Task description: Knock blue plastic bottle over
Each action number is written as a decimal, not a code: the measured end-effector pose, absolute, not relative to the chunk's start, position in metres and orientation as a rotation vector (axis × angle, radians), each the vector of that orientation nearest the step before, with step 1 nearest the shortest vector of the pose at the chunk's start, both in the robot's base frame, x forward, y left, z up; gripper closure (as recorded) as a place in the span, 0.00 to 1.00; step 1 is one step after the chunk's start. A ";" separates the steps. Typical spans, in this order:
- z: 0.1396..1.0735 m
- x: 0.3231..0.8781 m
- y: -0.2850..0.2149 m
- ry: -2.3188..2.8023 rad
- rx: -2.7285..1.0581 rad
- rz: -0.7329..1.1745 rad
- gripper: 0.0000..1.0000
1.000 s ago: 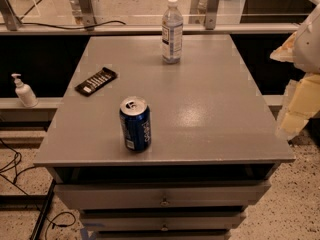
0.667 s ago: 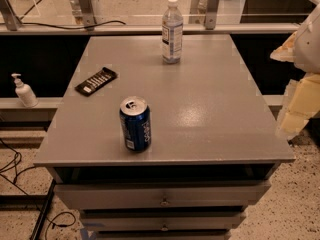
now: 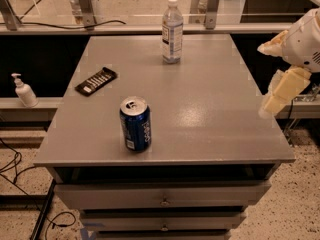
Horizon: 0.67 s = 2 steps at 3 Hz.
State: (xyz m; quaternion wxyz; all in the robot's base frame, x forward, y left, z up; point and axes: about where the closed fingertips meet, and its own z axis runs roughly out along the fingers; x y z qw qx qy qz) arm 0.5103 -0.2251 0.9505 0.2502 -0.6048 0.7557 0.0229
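The blue plastic bottle point(image 3: 172, 31), clear with a white cap and a white-and-blue label, stands upright at the far middle of the grey table point(image 3: 210, 104). My gripper point(image 3: 274, 81), cream-coloured on a white arm, hangs beside the table's right edge. It is well to the right of the bottle and nearer the camera, touching nothing.
A dark blue soda can point(image 3: 135, 123) stands upright near the table's front left. A flat black bar-shaped object point(image 3: 96, 81) lies at the left. A small white pump bottle point(image 3: 23, 90) stands on a lower ledge to the left. Drawers are below the tabletop and cables lie on the floor.
My gripper has shifted slightly left, toward the table's right edge. The bottle, can and black object have not moved.
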 end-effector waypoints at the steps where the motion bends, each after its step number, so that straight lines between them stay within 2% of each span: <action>1: 0.951 0.570 -0.226 1.942 -1.608 0.111 0.00; 2: 0.950 0.624 -0.219 1.854 -1.532 0.211 0.00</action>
